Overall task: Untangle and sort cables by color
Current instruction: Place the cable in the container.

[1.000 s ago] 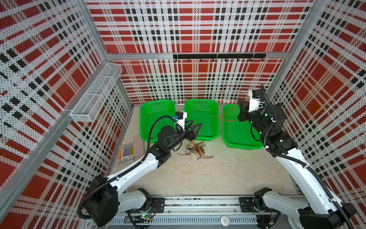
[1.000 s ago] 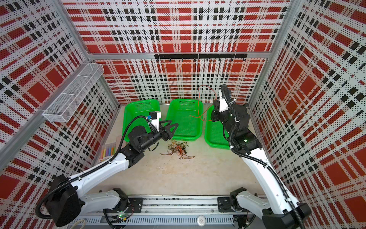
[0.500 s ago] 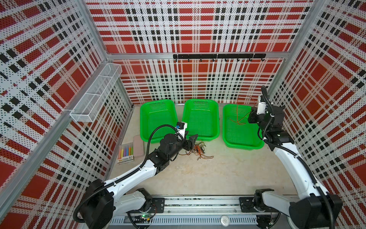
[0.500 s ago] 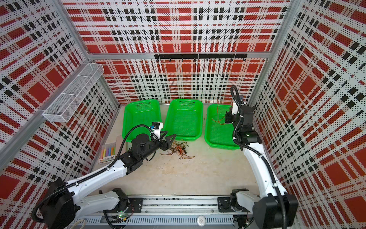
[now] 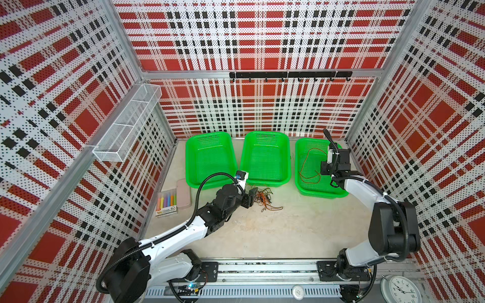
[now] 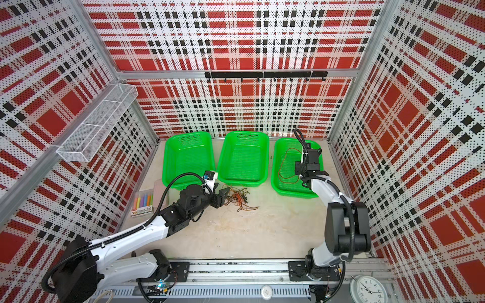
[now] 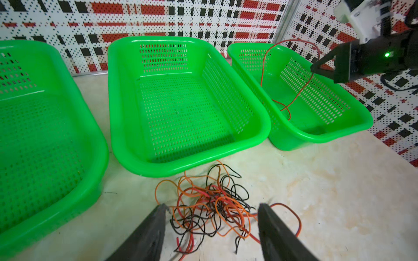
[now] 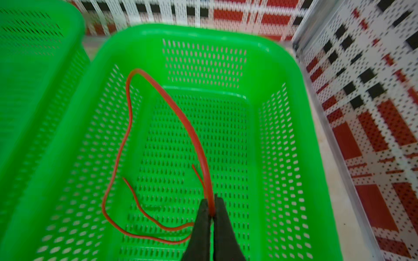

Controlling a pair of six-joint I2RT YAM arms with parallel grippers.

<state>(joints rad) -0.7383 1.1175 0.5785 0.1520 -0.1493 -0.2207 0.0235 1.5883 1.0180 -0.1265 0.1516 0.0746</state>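
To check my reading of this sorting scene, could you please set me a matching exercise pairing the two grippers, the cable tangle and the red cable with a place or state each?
Things:
1 left gripper
2 right gripper
3 cable tangle
4 red cable

Place or state:
A shut on a strand
B open
C loops down into the right-hand green basket
D lies on the tabletop in front of the middle green basket

Pairs: 1-B, 2-A, 3-D, 4-C

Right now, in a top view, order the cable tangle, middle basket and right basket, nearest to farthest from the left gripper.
1. cable tangle, on the table at the left gripper.
2. middle basket, just behind the tangle.
3. right basket, farther right.
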